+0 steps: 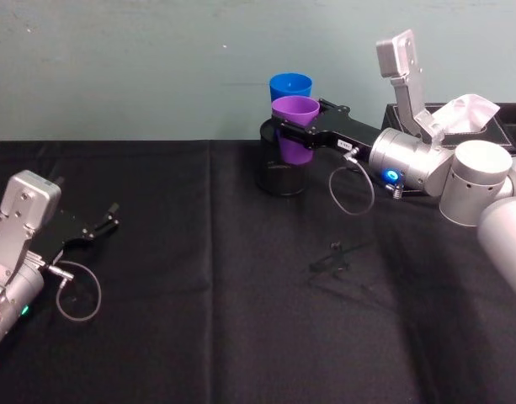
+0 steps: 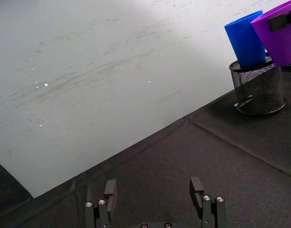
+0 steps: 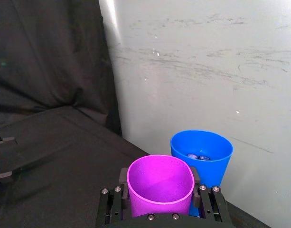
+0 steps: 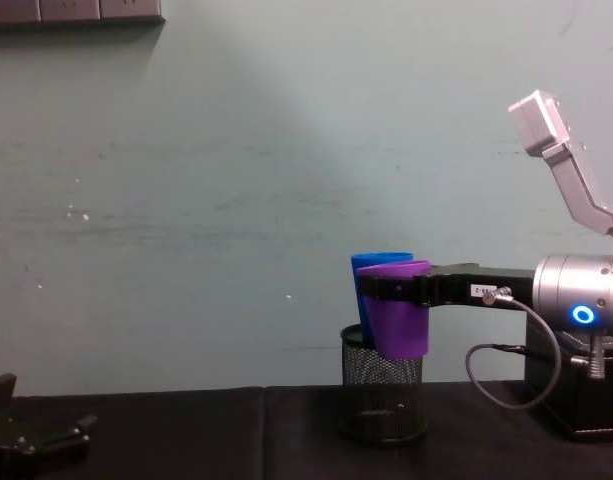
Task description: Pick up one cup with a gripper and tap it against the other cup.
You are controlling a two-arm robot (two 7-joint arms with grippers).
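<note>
A pale, scuffed wall (image 4: 186, 200) backs a table draped in black cloth (image 1: 241, 295). The right gripper (image 1: 301, 123) reaches out level above it, its slim fingers (image 3: 206, 199) pinching the purple cup (image 1: 296, 145) from both sides just under the rim. The cup hangs upright in that grip, clear of the cloth. Just beyond the fingertips stands the blue cup (image 1: 290, 86), seated in a black mesh holder (image 1: 280, 178) that lies below and slightly ahead of the gripper.

The pick-up looks done, and the step in hand is the tap itself. The next move calls for a short, gentle push straight ahead, keeping the purple cup upright and its base above the holder's rim, so that wall meets wall without toppling the blue one.

The chest view gives the heights: both rims nearly level, and the purple base down near the holder's rim. The right wrist view looks down into both cups and shows a few small pale items at the bottom of the blue one, too small to name. The left wrist view shows the blue cup sitting inside the mesh. None of them settles whether the two walls are touching yet; they overlap in every view.

The left gripper (image 2: 153, 187) hovers idle above the cloth, well apart from the right gripper, fingers spread around nothing.
</note>
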